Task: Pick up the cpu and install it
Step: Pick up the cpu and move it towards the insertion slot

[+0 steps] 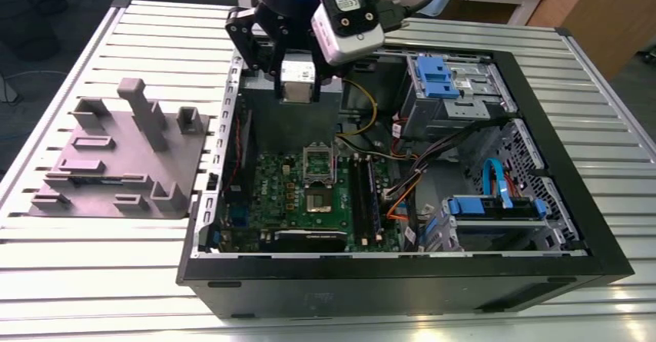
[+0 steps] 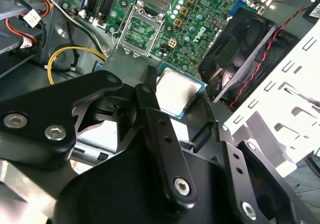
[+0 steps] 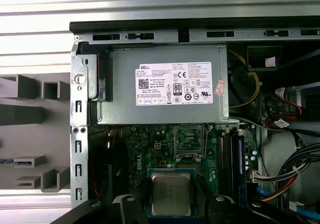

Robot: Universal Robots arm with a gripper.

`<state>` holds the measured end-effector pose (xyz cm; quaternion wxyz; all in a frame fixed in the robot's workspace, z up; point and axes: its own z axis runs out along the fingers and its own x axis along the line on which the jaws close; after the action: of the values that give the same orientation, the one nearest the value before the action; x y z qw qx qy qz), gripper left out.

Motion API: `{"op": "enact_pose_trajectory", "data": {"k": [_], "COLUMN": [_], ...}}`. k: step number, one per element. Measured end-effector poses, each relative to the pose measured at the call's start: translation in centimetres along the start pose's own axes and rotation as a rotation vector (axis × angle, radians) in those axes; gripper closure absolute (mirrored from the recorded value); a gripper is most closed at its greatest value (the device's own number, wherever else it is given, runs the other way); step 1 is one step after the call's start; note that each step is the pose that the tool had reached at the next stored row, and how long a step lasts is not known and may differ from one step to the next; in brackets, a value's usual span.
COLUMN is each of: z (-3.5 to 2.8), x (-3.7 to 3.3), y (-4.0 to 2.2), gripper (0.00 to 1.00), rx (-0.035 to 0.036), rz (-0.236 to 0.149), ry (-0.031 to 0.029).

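Note:
My gripper (image 1: 299, 81) hangs over the far end of the open computer case (image 1: 574, 227), shut on the cpu (image 1: 297, 71). The cpu (image 2: 177, 92) is a small flat square with a silvery metal top, and the black fingers (image 2: 150, 92) clamp it by its edges. In the first wrist view the cpu (image 3: 171, 194) sits level in the gripper (image 3: 171, 205), above the green motherboard (image 3: 150, 149). The empty processor socket (image 3: 189, 139) lies on the board ahead of it, and appears again in the exterior view (image 1: 319, 161) and the second wrist view (image 2: 142, 28).
A grey holder block (image 1: 118, 157) with upright posts stands on the slatted table at the exterior view's left. Inside the case are a metal power supply (image 3: 165, 84), black memory sticks (image 1: 364, 196), loose cables (image 1: 410, 180), blue drive brackets (image 1: 497, 207) and a black fan (image 2: 245, 49).

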<state>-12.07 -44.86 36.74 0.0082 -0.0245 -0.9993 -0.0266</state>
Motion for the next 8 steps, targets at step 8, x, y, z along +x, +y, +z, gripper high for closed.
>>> {"op": "enact_pose_trajectory", "data": {"k": [8], "z": [0.0], "x": [-0.46], "y": [0.02], "gripper": [0.53], "rx": [-0.0001], "rz": [0.0], "ry": [0.0]}}
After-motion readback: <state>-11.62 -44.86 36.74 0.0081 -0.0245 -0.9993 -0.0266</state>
